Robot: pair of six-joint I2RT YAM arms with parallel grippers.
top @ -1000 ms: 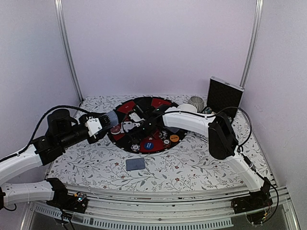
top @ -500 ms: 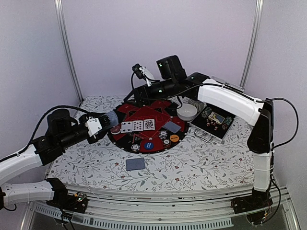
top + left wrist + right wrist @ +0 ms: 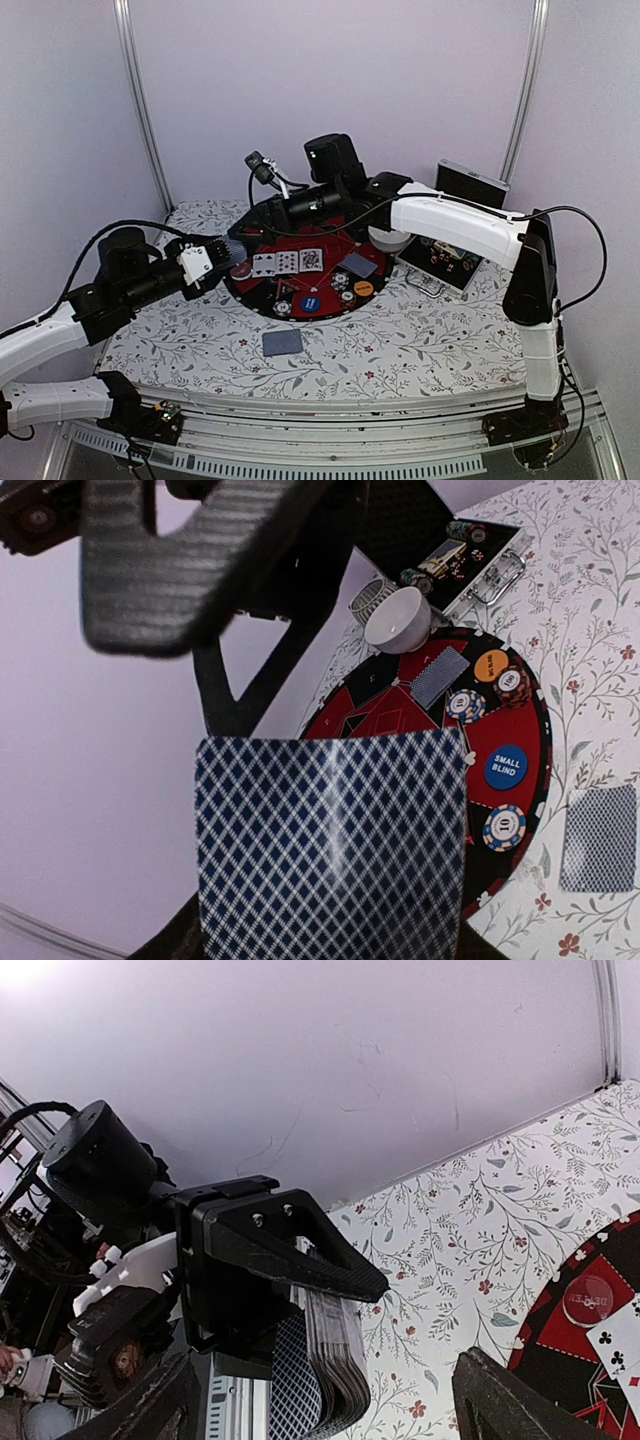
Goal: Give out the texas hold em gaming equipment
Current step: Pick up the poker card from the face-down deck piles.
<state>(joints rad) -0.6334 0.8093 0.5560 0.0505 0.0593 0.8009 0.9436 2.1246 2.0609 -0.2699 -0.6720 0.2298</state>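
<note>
My left gripper (image 3: 228, 247) is shut on a deck of playing cards (image 3: 330, 840) with blue-diamond backs, held at the left rim of the round black-and-red board (image 3: 262, 296). My right gripper (image 3: 255, 222) is open and empty, reaching over the board toward the deck (image 3: 335, 1360), its fingers (image 3: 140, 1400) wide apart on either side. Three face-up cards (image 3: 285, 262), a face-down card (image 3: 360, 265), striped chips (image 3: 503, 827), a blue disc (image 3: 311, 301), an orange disc (image 3: 363, 288) and a red disc (image 3: 241, 270) lie on the board. Another face-down card (image 3: 282, 343) lies on the tablecloth.
A white bowl (image 3: 400, 620) stands at the board's back right, partly under the right arm. An open silver-edged black case (image 3: 445, 255) with chips sits further right, its lid (image 3: 468, 185) upright. The booth walls stand close on three sides.
My right arm lifted off the board, uncovering the three face-up cards, then swung left and down toward the deck. My left gripper has held still with the deck.
</note>
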